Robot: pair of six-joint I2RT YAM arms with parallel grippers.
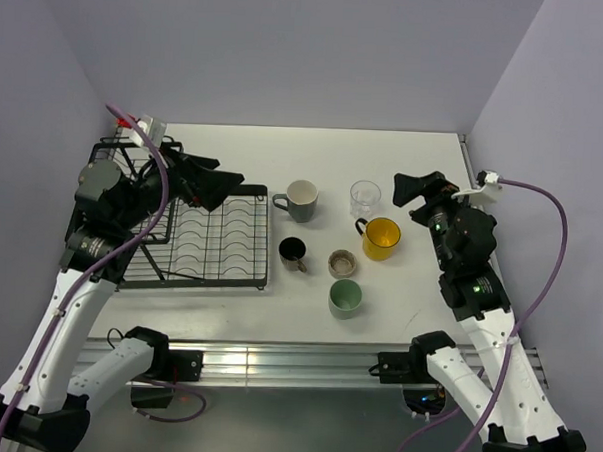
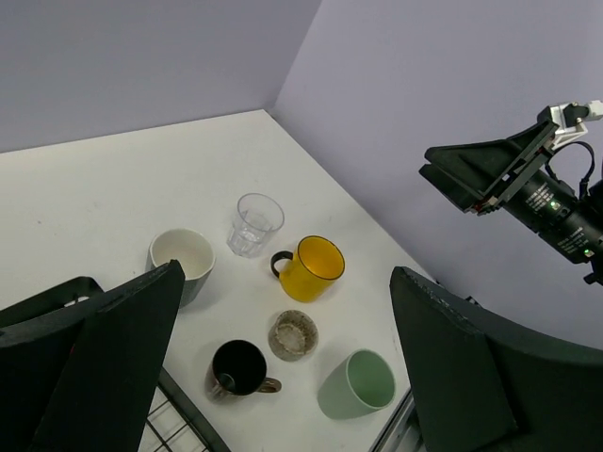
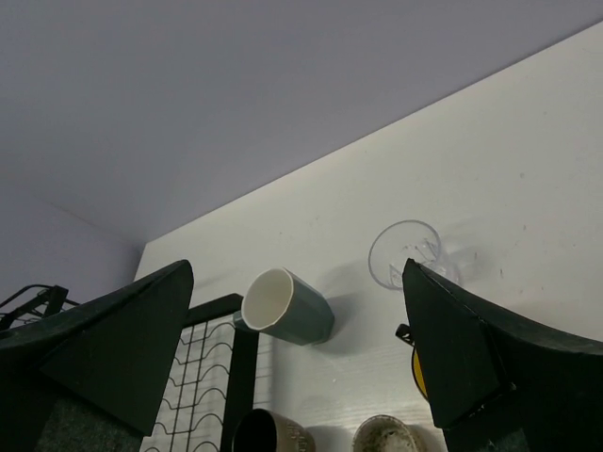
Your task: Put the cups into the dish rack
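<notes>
Six cups stand upright on the white table right of the dish rack (image 1: 216, 244): grey mug (image 1: 301, 199), clear glass (image 1: 365, 198), yellow mug (image 1: 381, 238), black mug (image 1: 292, 251), beige-brown cup (image 1: 342, 262), pale green tumbler (image 1: 345, 298). My left gripper (image 1: 221, 187) is open and empty above the rack's far right corner. Its wrist view shows all the cups below it, among them the black mug (image 2: 238, 367) and the tumbler (image 2: 360, 383). My right gripper (image 1: 411, 191) is open and empty, raised just right of the glass (image 3: 407, 254) and facing the grey mug (image 3: 287, 307).
The rack's raised basket part (image 1: 133, 184) lies under my left arm by the left wall. A white part of my left wrist shows above the table's far left corner. Walls close the back and both sides. A metal rail (image 1: 276, 360) runs along the near edge.
</notes>
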